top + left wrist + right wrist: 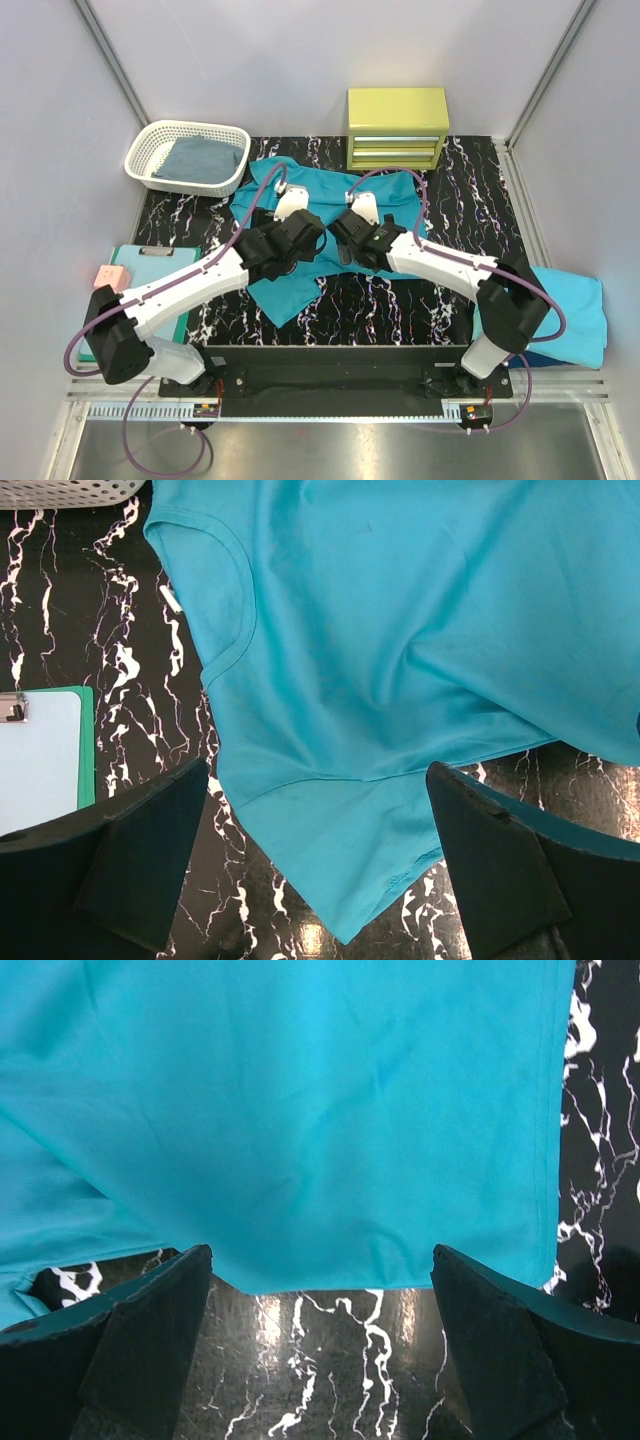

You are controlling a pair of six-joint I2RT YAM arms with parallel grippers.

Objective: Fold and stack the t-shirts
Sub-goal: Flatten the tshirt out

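While both arms hang over the middle of the bench, I see the teal t-shirt lying rumpled beneath them. My left gripper is spread wide above a shirt corner. The right gripper is equally wide over a straight hem. Another turquoise shirt lies at the bench's right edge, and a dark shirt fills the white basket.

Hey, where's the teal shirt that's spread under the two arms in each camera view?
Top external: shirt in the middle of the table.
Left wrist: shirt fills the top and right, one corner pointing to the bottom edge.
Right wrist: shirt fills the upper two thirds, hem across the middle.
Shared landmark: the black, white-veined table, seen in all three.
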